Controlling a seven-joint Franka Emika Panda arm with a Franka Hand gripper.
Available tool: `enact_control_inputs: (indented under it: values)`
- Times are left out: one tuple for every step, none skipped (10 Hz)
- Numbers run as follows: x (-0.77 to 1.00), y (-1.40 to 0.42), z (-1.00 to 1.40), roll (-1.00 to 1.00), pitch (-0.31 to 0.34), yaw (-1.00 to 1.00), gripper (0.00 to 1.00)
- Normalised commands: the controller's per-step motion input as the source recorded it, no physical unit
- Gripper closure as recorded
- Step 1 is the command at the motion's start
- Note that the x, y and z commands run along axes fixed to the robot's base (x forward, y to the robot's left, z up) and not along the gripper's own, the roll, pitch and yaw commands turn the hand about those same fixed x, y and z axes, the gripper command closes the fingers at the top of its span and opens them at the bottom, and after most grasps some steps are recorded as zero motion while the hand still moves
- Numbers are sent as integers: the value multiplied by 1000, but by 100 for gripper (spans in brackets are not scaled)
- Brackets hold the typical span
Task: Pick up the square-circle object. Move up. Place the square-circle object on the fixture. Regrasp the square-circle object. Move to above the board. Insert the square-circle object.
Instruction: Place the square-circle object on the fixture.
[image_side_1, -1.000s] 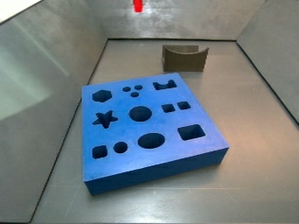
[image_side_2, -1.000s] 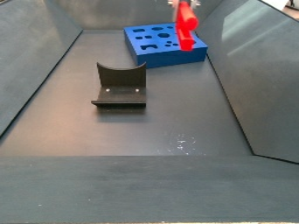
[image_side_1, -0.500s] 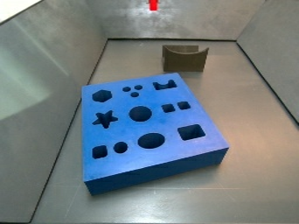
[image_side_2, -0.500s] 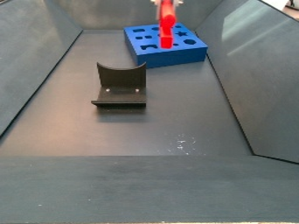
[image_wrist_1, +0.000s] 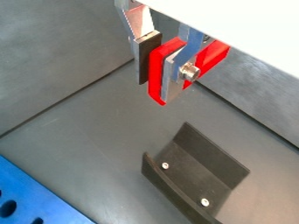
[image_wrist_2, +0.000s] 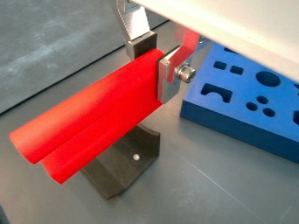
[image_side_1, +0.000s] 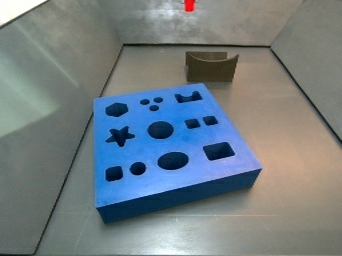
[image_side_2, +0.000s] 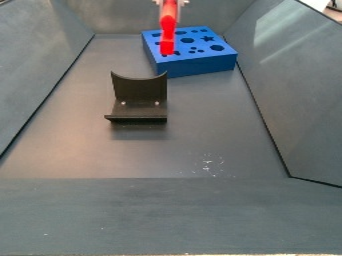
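Note:
My gripper (image_wrist_1: 162, 63) is shut on the square-circle object (image_wrist_1: 158, 74), a red-orange peg, and holds it by one end. The other wrist view shows the gripper (image_wrist_2: 158, 61) with the peg (image_wrist_2: 93, 127) running out long from the fingers. In a side view the peg (image_side_2: 168, 30) is held level, high above the floor, with the gripper out of frame above it. Only a small part of it shows in the other side view. The fixture (image_side_2: 136, 97) stands on the floor, also seen below the peg (image_wrist_1: 198, 171). The blue board (image_side_1: 167, 140) lies flat with its holes open.
Grey walls slope up around the floor on all sides. The fixture (image_side_1: 211, 66) stands near one end wall and the board (image_side_2: 194, 50) near the other. The board's corner shows in both wrist views (image_wrist_2: 251, 96) (image_wrist_1: 24, 201).
The gripper has carried the peg sideways, staying high: rightward in one side view, leftward in the other. The fixture and board have not moved.

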Motion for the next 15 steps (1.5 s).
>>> enact_control_inputs:
  values:
    - [917, -4, 11, 62, 154, 5, 100]
    - [872, 227, -170, -1000, 23, -13, 100]
    - [818, 225, -163, -1000, 25, -14, 100]
    - [714, 170, -98, -1000, 28, -29, 100]
    - [621, 97, -53, -1000, 42, -33, 100]
    - [493, 67, -17, -1000, 71, -39, 100]
    - [442, 65, -14, -1000, 79, -43, 100]
    - [340, 53, -24, -1000, 93, -55, 100]
    - [237, 49, -16, -1000, 108, -69, 100]
    - [160, 48, -13, -1000, 120, -84, 100]
    - [89, 47, -14, -1000, 128, -103, 100]
    - [60, 45, -9, -893, 107, -116, 100]
    - [66, 44, -13, -651, 78, -120, 100]
    - [80, 46, -22, -475, 72, -117, 100]
    - [83, 42, -16, -311, 65, -109, 100]
